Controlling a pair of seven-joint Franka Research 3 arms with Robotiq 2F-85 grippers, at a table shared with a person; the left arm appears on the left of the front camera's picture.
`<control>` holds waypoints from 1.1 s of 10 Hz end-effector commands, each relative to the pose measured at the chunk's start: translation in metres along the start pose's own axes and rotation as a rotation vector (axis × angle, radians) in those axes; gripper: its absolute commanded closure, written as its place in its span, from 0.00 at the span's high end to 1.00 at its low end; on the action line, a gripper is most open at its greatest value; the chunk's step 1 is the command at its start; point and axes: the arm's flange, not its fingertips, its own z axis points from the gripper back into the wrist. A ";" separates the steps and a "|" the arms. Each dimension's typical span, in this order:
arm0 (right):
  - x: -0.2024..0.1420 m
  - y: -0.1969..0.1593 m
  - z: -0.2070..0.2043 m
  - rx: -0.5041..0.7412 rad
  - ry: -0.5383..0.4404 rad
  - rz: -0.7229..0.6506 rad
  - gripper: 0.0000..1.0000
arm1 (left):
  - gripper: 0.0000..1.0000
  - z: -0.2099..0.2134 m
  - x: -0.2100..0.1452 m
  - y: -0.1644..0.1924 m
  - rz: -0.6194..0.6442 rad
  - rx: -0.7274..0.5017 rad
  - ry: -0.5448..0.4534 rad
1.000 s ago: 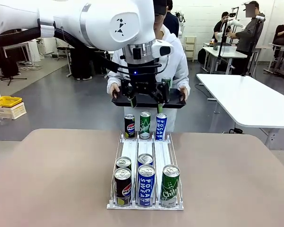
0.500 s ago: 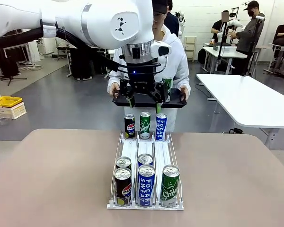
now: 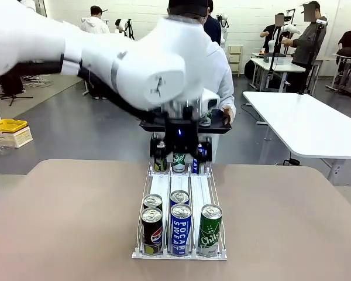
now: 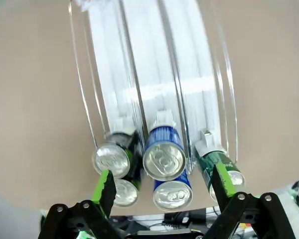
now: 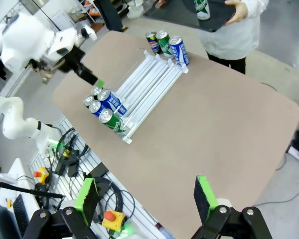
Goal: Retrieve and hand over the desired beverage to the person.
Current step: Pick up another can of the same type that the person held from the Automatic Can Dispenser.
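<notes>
Beige table [image 3: 58,222] with a can rack [image 3: 164,187]. Our left fingers [image 4: 105,183], spread and empty, have left the person's [image 5: 231,40] tray [image 5: 174,16] at 12 o'clock, where the green can [image 5: 201,7] stands, seemingly delivered. Right fingers [image 5: 203,193] gape too.

1. The person [image 3: 222,70], in a white hooded jacket, stands at the desk's [image 3: 58,222] far side.
2. They hold a flat black tray [image 3: 221,129] level.
3. A green can [image 5: 201,7] stands upright on it.
</notes>
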 end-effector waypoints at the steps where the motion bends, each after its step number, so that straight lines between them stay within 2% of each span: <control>1: 0.000 -0.001 0.000 0.019 -0.012 0.018 1.00 | 1.00 -0.015 -0.026 0.000 0.075 0.007 -0.022; 3: 0.000 -0.001 0.000 0.019 -0.012 0.018 1.00 | 1.00 -0.019 -0.031 0.004 0.095 -0.011 -0.001; 6: 0.000 -0.001 0.000 0.019 -0.012 0.018 1.00 | 1.00 -0.019 -0.030 0.006 0.056 -0.045 0.059; 7: 0.000 -0.001 0.000 0.019 -0.012 0.018 1.00 | 1.00 -0.023 -0.028 -0.003 0.090 0.004 0.027; 11: 0.000 -0.001 0.000 0.019 -0.012 0.018 1.00 | 1.00 -0.023 -0.028 -0.003 0.090 0.004 0.027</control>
